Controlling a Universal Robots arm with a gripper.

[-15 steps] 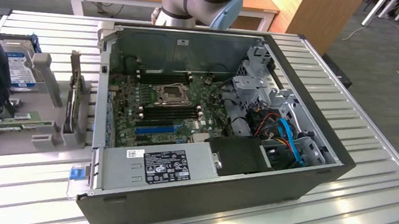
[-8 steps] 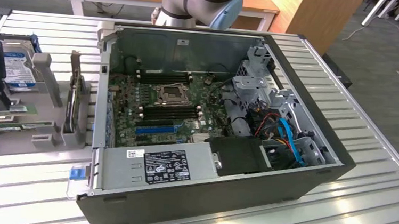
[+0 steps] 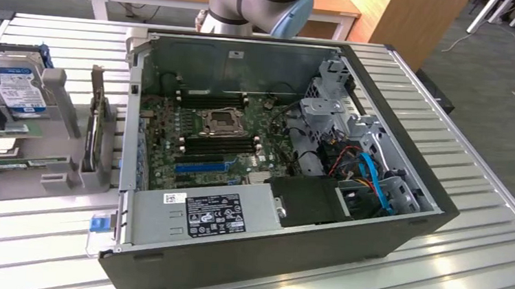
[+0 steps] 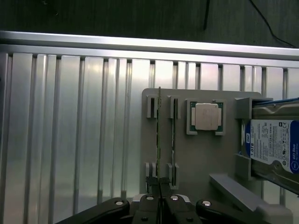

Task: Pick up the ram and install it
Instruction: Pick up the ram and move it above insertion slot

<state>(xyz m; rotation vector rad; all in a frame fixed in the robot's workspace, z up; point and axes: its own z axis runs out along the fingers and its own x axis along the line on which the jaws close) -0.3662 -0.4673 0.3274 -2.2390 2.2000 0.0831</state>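
The ram (image 4: 159, 135) is a thin green stick held on edge above a grey holder (image 4: 205, 154), with a second similar stick (image 4: 174, 140) beside it. My gripper (image 4: 160, 184) holds the end of that stick with its fingers shut on it. In the exterior view the grey holder (image 3: 16, 167) sits on the slatted table at the exterior view's left, beside the open computer case (image 3: 275, 160). Black memory slots (image 3: 219, 142) lie on the green motherboard near the processor socket (image 3: 221, 121).
A square silver processor chip (image 4: 206, 115) and a blue-labelled hard drive (image 4: 273, 147) rest on the same holder. A dark card with a metal bracket (image 3: 98, 132) stands between holder and case. The power supply (image 3: 206, 213) and drive cage (image 3: 333, 116) crowd the case. The table's edge (image 4: 140, 41) is close by.
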